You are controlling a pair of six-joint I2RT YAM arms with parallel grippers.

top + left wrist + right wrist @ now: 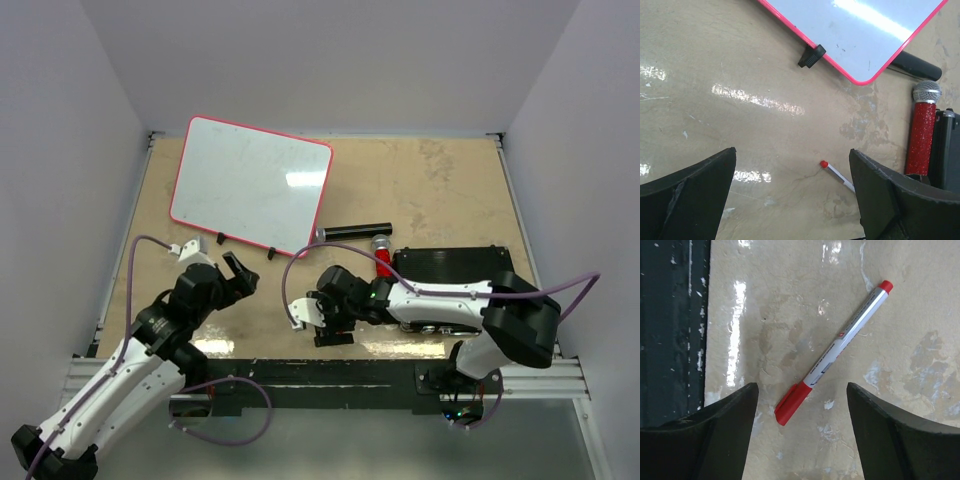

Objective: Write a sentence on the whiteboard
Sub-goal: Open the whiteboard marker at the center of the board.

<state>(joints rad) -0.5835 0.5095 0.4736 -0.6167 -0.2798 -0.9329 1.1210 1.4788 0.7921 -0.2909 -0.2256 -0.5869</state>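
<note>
Both arms crowd the near edge in the top view. The left gripper is spread wide above the table, and the right gripper points down beside one black case, its inside unseen. One whiteboard lies askew at the far left with two black clips on its near edge. One red microphone touches the case.

The left wrist view adds the end of one marker, not made out from above.

The right wrist view shows the marker whole, lying untouched between released jaws.
</note>
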